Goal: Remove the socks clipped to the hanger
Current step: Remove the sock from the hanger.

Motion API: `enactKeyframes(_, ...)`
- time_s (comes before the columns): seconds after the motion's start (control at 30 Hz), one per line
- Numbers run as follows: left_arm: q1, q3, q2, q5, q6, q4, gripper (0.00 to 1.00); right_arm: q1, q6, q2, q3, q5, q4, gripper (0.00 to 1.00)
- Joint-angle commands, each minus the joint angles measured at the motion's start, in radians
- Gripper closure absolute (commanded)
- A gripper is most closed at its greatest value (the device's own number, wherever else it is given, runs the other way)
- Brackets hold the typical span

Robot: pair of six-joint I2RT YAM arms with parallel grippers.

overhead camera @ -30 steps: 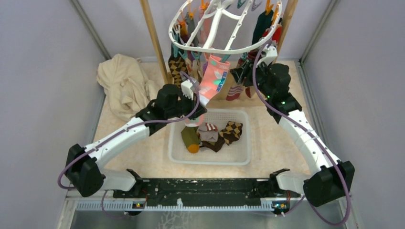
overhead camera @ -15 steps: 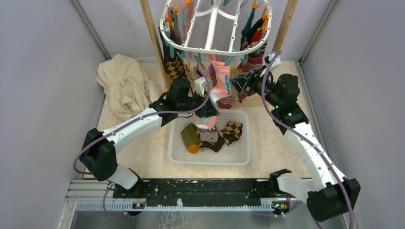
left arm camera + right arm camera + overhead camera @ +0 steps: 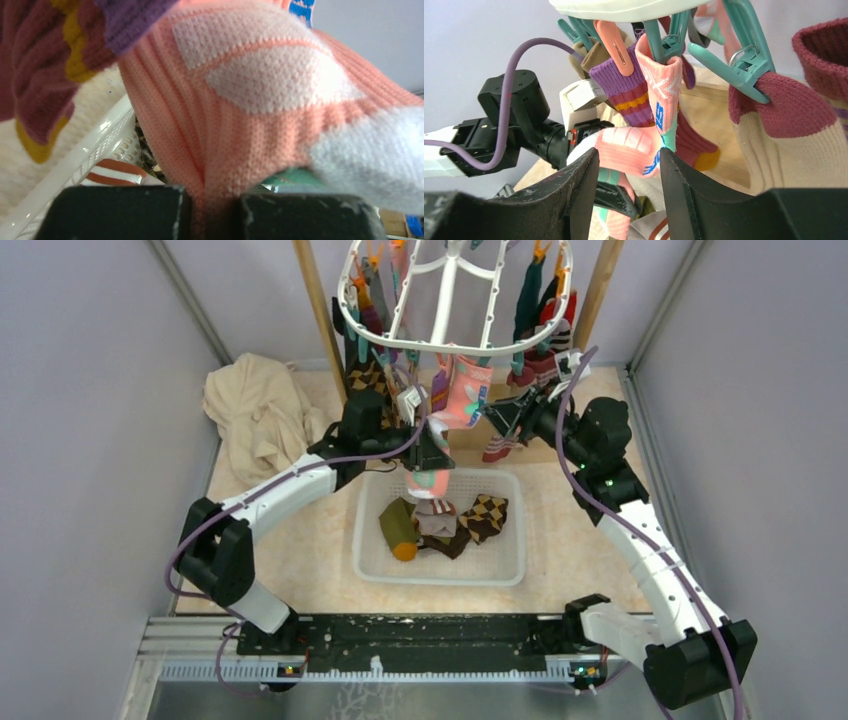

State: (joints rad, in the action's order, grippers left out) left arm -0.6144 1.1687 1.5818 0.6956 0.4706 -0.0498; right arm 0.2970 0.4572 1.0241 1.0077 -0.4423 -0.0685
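The white oval hanger [image 3: 455, 344] hangs at the top centre with several socks on teal and orange clips. A pink sock [image 3: 462, 395] hangs from a teal clip [image 3: 670, 42] on its near rim. My left gripper [image 3: 432, 455] is shut on the pink sock's lower part [image 3: 240, 145], above the basket. My right gripper [image 3: 500, 417] is open just right of the pink sock [image 3: 664, 95], its fingers [image 3: 579, 185] on either side of the view of it, not touching. A maroon and cream sock [image 3: 789, 125] hangs beside it on a teal clip.
A white mesh basket [image 3: 372, 565] under the hanger holds several removed socks, among them an argyle one [image 3: 487, 515] and a green one [image 3: 398, 527]. A cream cloth [image 3: 255, 415] lies at the back left. Two wooden posts [image 3: 320, 320] flank the hanger. Grey walls stand on both sides.
The hanger has swung back from a tilt to level. My left gripper moved slightly right, holding the pink sock's lower part. My right gripper shifted slightly toward the front, near the sock's clip.
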Motion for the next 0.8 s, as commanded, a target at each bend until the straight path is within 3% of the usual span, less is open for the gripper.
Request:
enactKeyframes(0.0, 0.048, 0.027, 0.006, 0.092, 0.049, -0.069, 1.00, -0.004, 0.042, 0.005, 0.006, -0.021, -0.106, 0.54)
enactKeyframes(0.1, 0.085, 0.022, 0.019, 0.151, 0.116, -0.132, 1.00, -0.004, 0.077, 0.023, 0.003, -0.035, -0.167, 0.61)
enactKeyframes(0.37, 0.113, 0.024, 0.069, 0.254, 0.228, -0.246, 0.99, -0.004, 0.148, 0.099, -0.005, 0.007, -0.320, 0.68)
enactKeyframes(0.57, 0.113, 0.010, 0.080, 0.270, 0.248, -0.269, 0.99, 0.001, 0.194, 0.166, -0.020, 0.036, -0.433, 0.69)
enactKeyframes(0.77, 0.114, -0.014, 0.076, 0.305, 0.293, -0.315, 0.98, 0.006, 0.137, 0.218, 0.016, 0.106, -0.455, 0.66)
